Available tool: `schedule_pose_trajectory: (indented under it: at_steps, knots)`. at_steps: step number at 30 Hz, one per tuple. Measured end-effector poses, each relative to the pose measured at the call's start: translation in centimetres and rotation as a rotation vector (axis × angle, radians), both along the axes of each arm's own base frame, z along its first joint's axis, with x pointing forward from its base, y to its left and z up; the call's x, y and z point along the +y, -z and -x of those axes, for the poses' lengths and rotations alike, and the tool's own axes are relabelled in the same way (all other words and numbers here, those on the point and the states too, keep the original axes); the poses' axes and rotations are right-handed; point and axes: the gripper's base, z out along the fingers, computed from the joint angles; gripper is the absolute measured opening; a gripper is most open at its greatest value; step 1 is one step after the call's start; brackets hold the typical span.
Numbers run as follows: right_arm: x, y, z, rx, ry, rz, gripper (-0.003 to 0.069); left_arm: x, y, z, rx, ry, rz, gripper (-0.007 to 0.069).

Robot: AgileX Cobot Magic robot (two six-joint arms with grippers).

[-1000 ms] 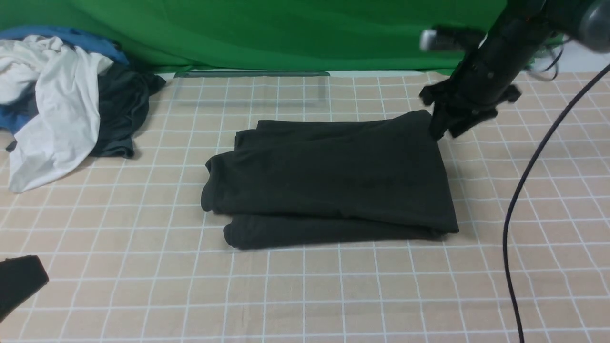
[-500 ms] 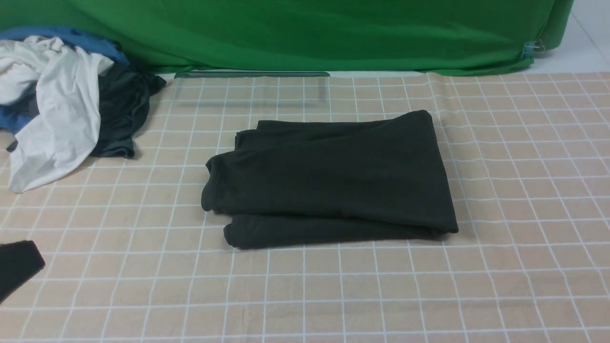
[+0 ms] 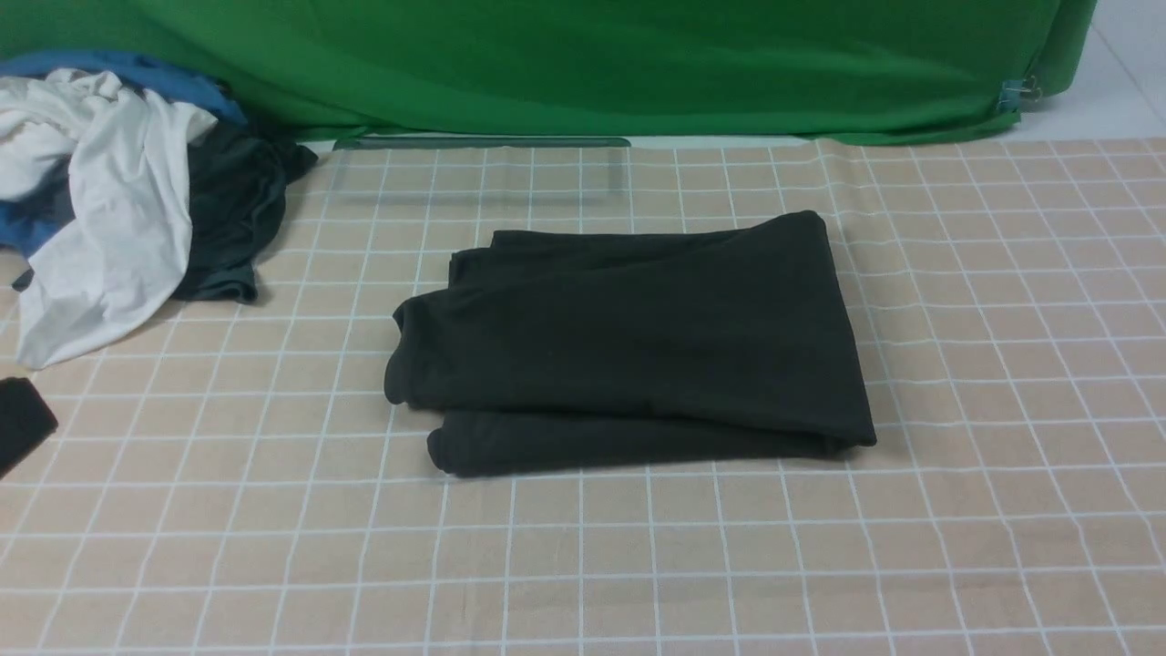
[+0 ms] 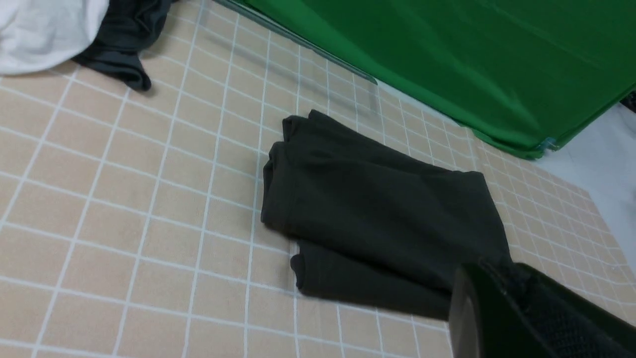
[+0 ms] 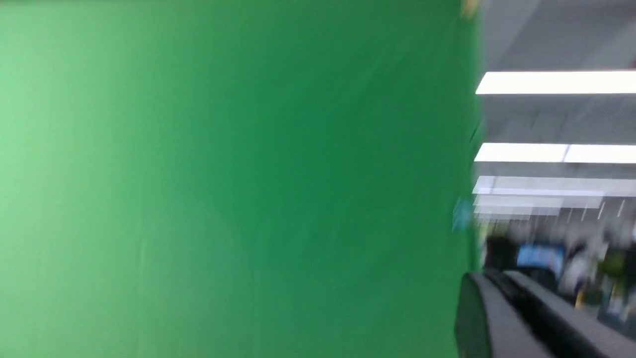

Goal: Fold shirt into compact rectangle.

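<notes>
Shirt (image 3: 638, 337): folded, centre frame, untouched.
Claws: both closed, empty.
Risk: uneven left edges may spring open.

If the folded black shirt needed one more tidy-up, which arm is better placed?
Probably the left: its gripper sits by the table's left edge, its camera facing the folded black cotton shirt. The right arm points away, at green backdrop.

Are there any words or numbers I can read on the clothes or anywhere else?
None can be read.
The black shirt lies folded with only plain cloth showing, no print or label.
The white garment and the checked tablecloth show no writing.
The right wrist view is too blurred to read.
</notes>
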Motion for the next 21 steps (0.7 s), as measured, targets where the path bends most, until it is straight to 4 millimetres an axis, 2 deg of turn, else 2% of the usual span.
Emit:
schedule_pose_trajectory:
  at_steps: [3, 12, 21]
  knots:
    - [-0.18, 0.02, 0.74, -0.051, 0.006, -0.011, 0.0048, 0.01, -0.16, -0.06, -0.019, -0.002, 0.001, 0.0013]
    - [-0.16, 0.16, 0.84, -0.041, 0.002, -0.009, 0.0188, 0.10, -0.34, -0.14, -0.047, -0.001, -0.030, 0.0013]
    - [-0.03, 0.48, 0.62, 0.000, -0.007, 0.001, 0.0216, 0.18, -0.34, -0.16, -0.050, -0.005, -0.044, 0.0013]
